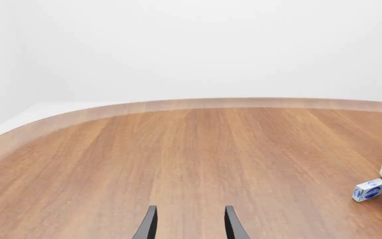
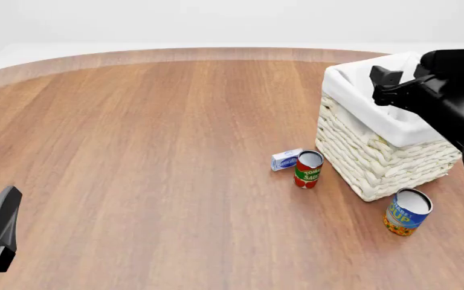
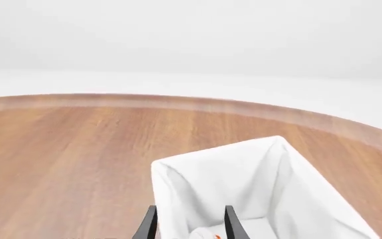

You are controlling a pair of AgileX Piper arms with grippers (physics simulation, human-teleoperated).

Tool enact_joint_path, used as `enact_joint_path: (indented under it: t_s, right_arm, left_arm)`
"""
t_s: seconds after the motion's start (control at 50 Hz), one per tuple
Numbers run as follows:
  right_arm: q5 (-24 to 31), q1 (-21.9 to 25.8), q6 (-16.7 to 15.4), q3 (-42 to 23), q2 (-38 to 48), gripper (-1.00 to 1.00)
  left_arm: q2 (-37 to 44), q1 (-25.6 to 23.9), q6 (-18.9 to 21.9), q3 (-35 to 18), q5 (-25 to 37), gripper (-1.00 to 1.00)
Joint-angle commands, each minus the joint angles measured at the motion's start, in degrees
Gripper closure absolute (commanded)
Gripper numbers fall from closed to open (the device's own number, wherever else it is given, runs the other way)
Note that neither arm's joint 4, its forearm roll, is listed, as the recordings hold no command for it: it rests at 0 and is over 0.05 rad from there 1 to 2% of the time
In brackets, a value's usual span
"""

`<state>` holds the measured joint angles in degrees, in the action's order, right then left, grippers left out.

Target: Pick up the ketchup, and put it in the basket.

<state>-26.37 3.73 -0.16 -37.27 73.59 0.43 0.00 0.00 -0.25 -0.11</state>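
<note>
Wood-grain bench is backed by plain white wall. Of the ketchup only a red-orange sliver is seen, low inside the basket, between the right gripper's parted fingers; its long axis cannot be told. That gripper is held above the basket's white cloth liner, jaws apart and holding nothing, so the bottle is judged already dropped in. The basket is square, of cream woven wicker. Just beside it stand a red-and-green can and a small white-and-blue box; a blue can lies near its front corner. The left gripper, well apart, is open too.
</note>
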Motion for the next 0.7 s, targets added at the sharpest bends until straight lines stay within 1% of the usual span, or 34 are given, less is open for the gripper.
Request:
enact_joint_path:
  t_s: [0.02, 0.22, 0.24, 0.3, 0.4, 0.42, 0.46, 0.56, 0.58, 0.7]
  right_arm:
    - [-1.5, 3.1, -0.8, 1.3, -1.4, -1.0]
    - [-3.5, 7.4, -1.4, 1.2, 0.0, -1.0]
    - [-3.8, 8.9, -0.8, 0.6, 0.9, -1.0]
    - [-4.6, 10.6, -0.7, 0.4, 1.3, -1.0]
    - [-5.2, 12.7, -0.7, -0.3, 2.1, -1.0]
    - [-5.5, 13.7, -0.5, -0.6, 2.7, -1.0]
    - [-5.6, 14.1, -0.5, -0.7, 2.9, -1.0]
    - [-6.7, 17.4, -1.1, -1.3, 4.1, -1.0]
    - [-7.0, 19.0, -1.7, -1.8, 4.7, -1.0]
    - [-7.5, 22.2, -3.0, -2.7, 6.2, -1.0]
  left_arm:
    - [0.0, 0.0, 0.0, 0.0, 0.0, -1.0]
    - [0.0, 0.0, 0.0, 0.0, 0.0, -1.0]
    - [0.0, 0.0, 0.0, 0.0, 0.0, -1.0]
    - [0.0, 0.0, 0.0, 0.0, 0.0, -1.0]
    - [0.0, 0.0, 0.0, 0.0, 0.0, -1.0]
    - [0.0, 0.0, 0.0, 0.0, 0.0, -1.0]
    - [0.0, 0.0, 0.0, 0.0, 0.0, -1.0]
    - [0.0, 0.0, 0.0, 0.0, 0.0, -1.0]
    - [0.0, 0.0, 0.0, 0.0, 0.0, -1.0]
    - [0.0, 0.0, 0.0, 0.0, 0.0, -1.0]
